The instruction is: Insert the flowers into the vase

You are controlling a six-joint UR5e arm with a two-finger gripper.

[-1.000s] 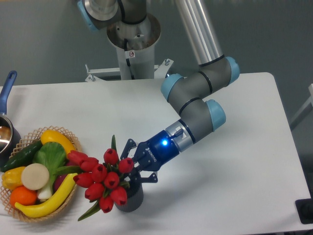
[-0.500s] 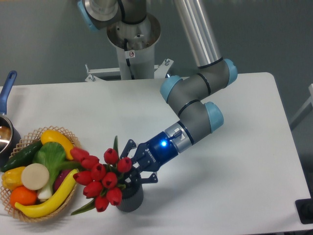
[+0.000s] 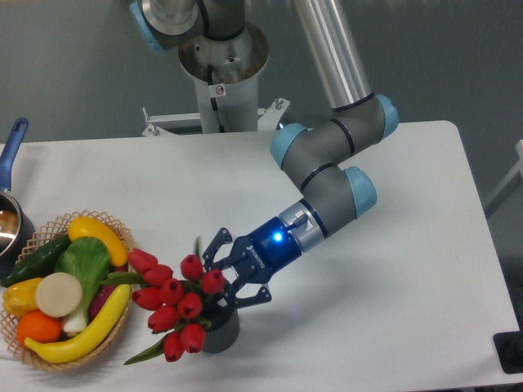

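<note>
Pincer [image 3: 222, 278] opening to let go of the tulip bunch [image 3: 176, 304] at its stems. Stem ends sit inside the dark grey vase [image 3: 222, 333] on the white counter [image 3: 392, 286]; buds lean left.

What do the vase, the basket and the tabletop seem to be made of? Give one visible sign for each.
Vase: dark grey, matte, possibly ceramic or plastic; mostly hidden by the flowers.
Basket: tan wicker, shown by its woven, scalloped rim.
Tabletop: smooth white, probably laminate; even surface with soft shadows.
</note>
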